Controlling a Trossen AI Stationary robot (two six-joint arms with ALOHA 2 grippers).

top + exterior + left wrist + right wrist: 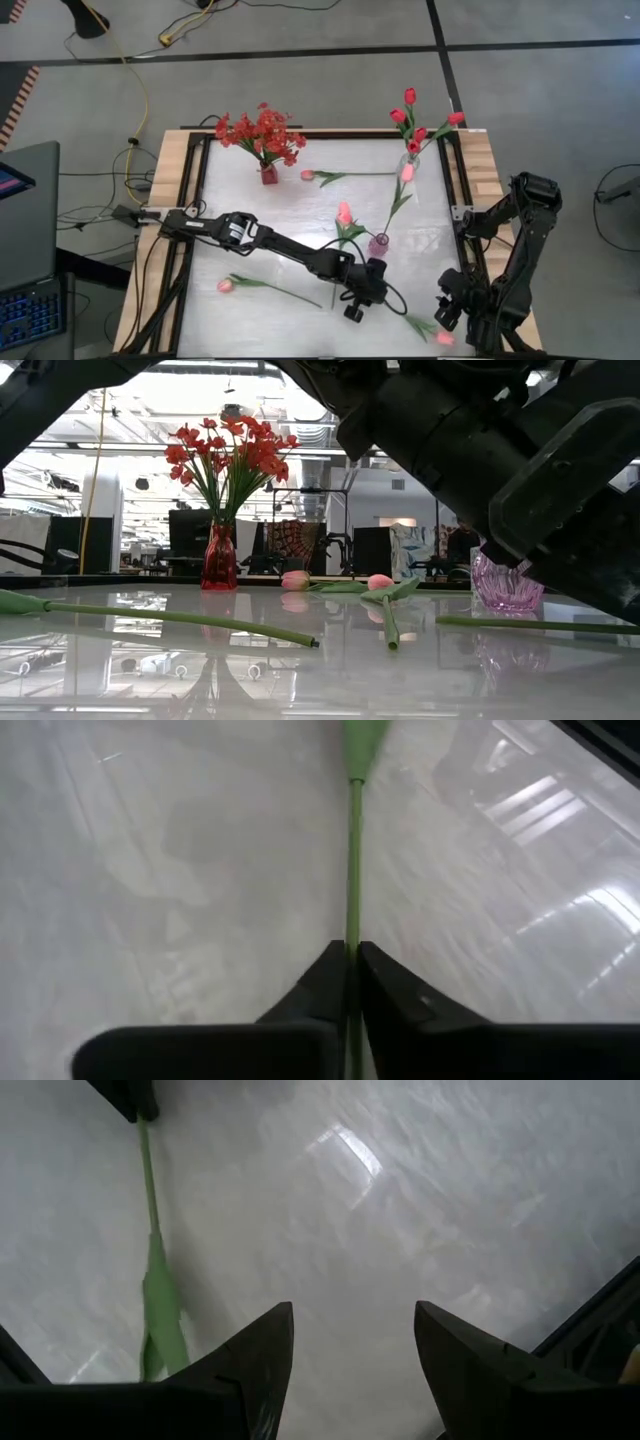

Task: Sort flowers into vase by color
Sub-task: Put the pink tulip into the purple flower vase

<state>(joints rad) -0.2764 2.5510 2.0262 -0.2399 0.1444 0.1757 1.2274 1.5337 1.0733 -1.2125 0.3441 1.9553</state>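
Left gripper [352, 965] down on the white tabletop [290, 215], fingers pinching the thin green stem of a pink tulip [424, 327] lying near the front edge, its bloom seemingly beside the right gripper [352, 1342], fingers spread, empty.

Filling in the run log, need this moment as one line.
left gripper: shut on green stem of pink tulip lying on table | right gripper: open, waiting near table's right edge
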